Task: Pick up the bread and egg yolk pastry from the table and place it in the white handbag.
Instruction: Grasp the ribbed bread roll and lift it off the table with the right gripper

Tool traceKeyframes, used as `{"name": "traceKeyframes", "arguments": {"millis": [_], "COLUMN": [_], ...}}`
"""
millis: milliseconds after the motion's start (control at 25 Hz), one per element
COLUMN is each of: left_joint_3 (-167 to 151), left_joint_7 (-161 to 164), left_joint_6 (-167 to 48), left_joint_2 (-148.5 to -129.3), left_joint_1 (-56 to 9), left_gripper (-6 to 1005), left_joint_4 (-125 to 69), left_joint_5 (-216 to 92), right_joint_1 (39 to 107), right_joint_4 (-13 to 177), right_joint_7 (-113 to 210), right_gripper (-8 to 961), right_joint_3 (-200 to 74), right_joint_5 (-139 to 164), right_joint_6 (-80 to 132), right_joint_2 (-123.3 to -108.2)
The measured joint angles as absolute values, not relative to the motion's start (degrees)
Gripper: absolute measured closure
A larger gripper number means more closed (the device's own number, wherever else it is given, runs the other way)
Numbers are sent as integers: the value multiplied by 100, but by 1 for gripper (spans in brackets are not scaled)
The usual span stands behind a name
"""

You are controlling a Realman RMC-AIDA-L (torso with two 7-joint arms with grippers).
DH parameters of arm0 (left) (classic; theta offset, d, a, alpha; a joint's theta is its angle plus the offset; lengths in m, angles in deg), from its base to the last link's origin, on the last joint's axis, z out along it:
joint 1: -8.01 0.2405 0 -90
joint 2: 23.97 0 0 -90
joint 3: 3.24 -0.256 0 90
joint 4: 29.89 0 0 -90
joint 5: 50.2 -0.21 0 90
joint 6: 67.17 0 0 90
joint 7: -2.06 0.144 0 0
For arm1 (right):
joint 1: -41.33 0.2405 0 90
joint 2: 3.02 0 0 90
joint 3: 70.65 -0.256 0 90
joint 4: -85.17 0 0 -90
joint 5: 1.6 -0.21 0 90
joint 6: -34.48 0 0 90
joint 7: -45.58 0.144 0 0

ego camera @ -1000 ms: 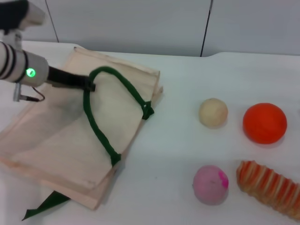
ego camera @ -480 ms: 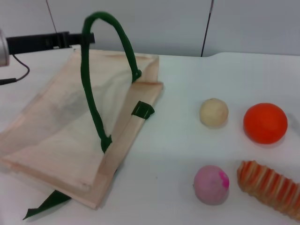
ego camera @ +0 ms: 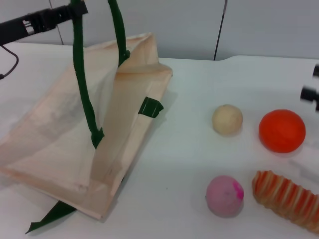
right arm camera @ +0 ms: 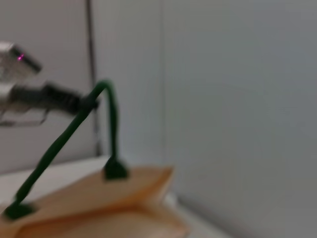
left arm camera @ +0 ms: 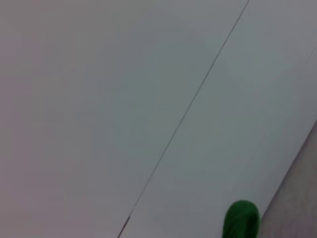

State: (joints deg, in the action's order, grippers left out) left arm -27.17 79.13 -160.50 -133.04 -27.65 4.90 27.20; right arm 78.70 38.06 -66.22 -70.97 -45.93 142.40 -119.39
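Your left gripper (ego camera: 75,10) is clamped on the handle (ego camera: 82,84), holding the white handbag (ego camera: 60,134) open. The orange sphere lies nearest your right gripper (ego camera: 311,92), the bread further down, long axis slanting; I cannot tell whether that gripper is open. The egg yolk pastry (ego camera: 227,119) sits between gripper and bag.

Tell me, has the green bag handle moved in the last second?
Yes. The left gripper has lifted the green handle up, away from the table, pulling the white handbag open.

An orange sphere (ego camera: 281,130) and a pink ball (ego camera: 224,195) rest on the white table (ego camera: 184,164).
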Motion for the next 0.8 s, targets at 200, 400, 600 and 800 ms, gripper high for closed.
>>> {"name": "traceKeyframes", "arguments": {"millis": [200,400,600,800], "left_joint_3": [-2562,-2421,-2368,-2317], "left_joint_7": [7928,7934,7927,7914], "left_joint_6": [-16059,-16065,-16073,-16075], "left_joint_2": [-13301,-13244,-13214,-13177], "left_joint_1": [-2681,-2554,-2472,-2446], "left_gripper": [900,900,900,900], "left_joint_4": [489,490,491,492], "left_joint_5": [2842,2947,3052,3068], "right_joint_1": [7953,8197,8227,8235], "right_joint_4": [3627,3666,3672,3669], "right_joint_7": [-6443,-6310,-6141,-5882], "right_gripper": [284,287,288,288], "right_joint_3": [-7062,-7007,-6838,-6430], "right_joint_5": [-3280,-2120,-1906,-1705], "right_joint_6": [14412,14298,14257,14128], "right_joint_2": [-11972,-12034,-12035,-12036]}}
